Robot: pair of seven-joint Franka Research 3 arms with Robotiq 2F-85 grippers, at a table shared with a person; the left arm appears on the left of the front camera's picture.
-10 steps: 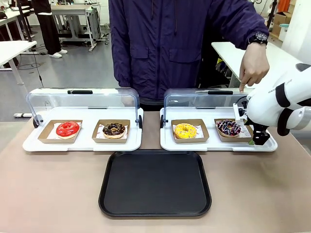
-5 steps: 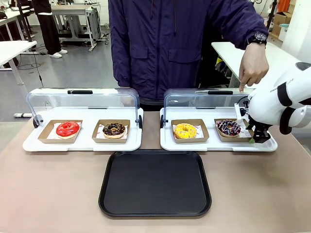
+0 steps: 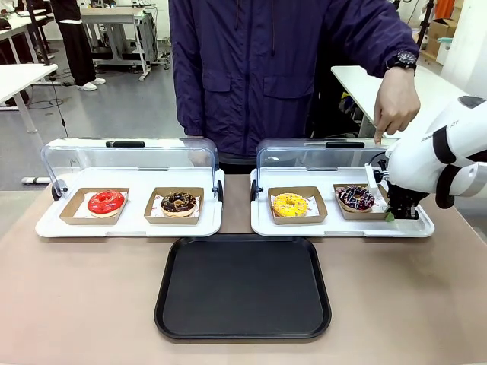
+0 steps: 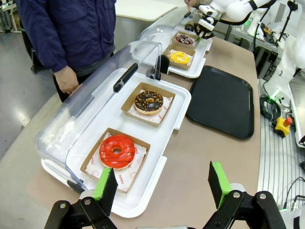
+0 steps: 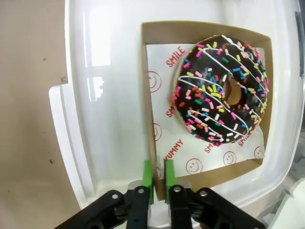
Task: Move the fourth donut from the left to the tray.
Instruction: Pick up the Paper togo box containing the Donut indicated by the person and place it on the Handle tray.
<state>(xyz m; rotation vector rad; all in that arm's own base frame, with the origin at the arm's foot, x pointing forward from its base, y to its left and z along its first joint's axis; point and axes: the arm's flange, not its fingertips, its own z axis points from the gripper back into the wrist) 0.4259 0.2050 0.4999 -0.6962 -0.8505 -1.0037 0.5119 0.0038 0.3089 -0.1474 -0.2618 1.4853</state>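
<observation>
Right hand (image 5: 158, 183): narrow, green pads pinched on one wall of the cardboard holder (image 5: 205, 29), close to a corner. The wall stands between my two fingers.

The fourth donut (image 5: 205, 95) sits in that holder on printed paper: dark glaze, white drizzle, coloured sprinkles. The holder rests at the right end of the right display tray (image 3: 335, 226), under its raised clear lid. The yellow donut (image 3: 290, 204) is its neighbour to the left.

The black tray (image 3: 243, 287) lies on the bench (image 3: 91, 289), nearer my side, in front of the gap between the two display trays and well apart from the donut.

The person's hand (image 3: 396, 103) points down, fingertip at the top of the lid.

Left hand (image 4: 162, 179): fingers wide, held high beyond the left end of the left display tray (image 4: 157, 171), with the red donut (image 4: 116, 151) just ahead.
</observation>
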